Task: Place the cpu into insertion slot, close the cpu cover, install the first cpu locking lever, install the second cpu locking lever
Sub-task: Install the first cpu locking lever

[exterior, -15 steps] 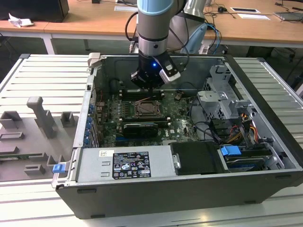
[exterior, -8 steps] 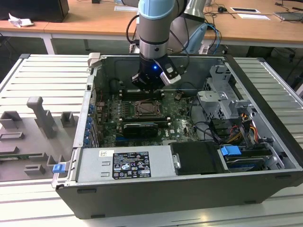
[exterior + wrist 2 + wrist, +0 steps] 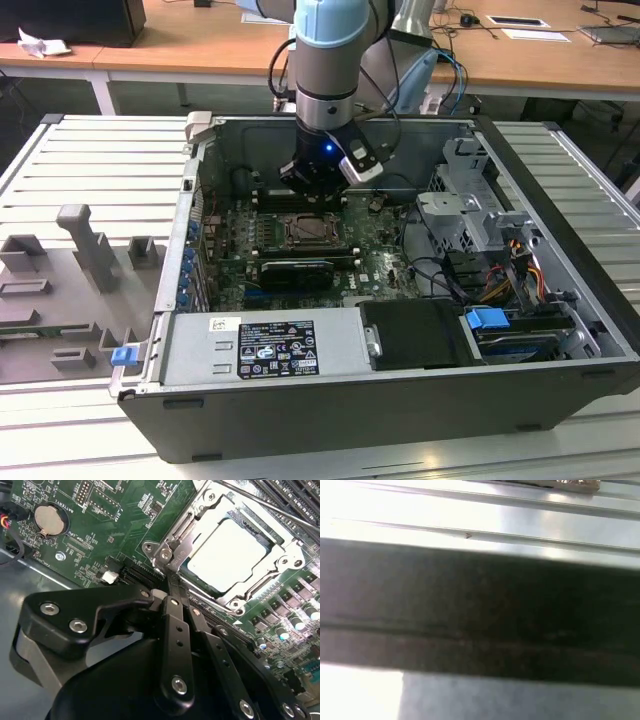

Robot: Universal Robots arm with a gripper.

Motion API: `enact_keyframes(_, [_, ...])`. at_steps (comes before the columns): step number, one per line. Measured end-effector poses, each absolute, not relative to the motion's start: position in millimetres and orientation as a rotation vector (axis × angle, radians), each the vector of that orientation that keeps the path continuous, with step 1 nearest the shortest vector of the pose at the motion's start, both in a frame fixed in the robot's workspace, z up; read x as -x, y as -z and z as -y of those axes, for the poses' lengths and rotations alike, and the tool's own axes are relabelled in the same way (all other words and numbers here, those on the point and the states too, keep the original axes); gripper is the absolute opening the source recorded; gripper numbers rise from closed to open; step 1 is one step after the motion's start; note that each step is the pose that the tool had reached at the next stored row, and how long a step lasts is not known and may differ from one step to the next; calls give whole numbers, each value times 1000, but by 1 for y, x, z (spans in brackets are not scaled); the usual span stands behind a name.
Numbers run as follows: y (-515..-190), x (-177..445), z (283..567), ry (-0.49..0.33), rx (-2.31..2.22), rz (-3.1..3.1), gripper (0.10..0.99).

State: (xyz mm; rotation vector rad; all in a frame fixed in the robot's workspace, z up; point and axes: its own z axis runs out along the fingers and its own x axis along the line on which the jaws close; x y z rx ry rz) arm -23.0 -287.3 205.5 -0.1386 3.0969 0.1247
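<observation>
Cpu (image 3: 235, 555) already seated in slot (image 3: 176, 530) w/ cover (image 3: 220, 597) down over it, hand (image 3: 175, 587) empty, fingers pinched narrow, tips right at slot's corner, prob to work a lever (image 3: 280, 511).

Robotics lab: open computer case (image 3: 400, 400), wooden desks (image 3: 200, 50).

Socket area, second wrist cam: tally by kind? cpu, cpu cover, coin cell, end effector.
cpu: 1
cpu cover: 1
coin cell: 1
end effector: 1
Total: 4
</observation>
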Motion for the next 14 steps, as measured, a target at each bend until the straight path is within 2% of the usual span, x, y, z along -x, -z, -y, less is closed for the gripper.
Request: enact_keyframes(14, [-214, 23, 290, -125, 139, -3097, 106])
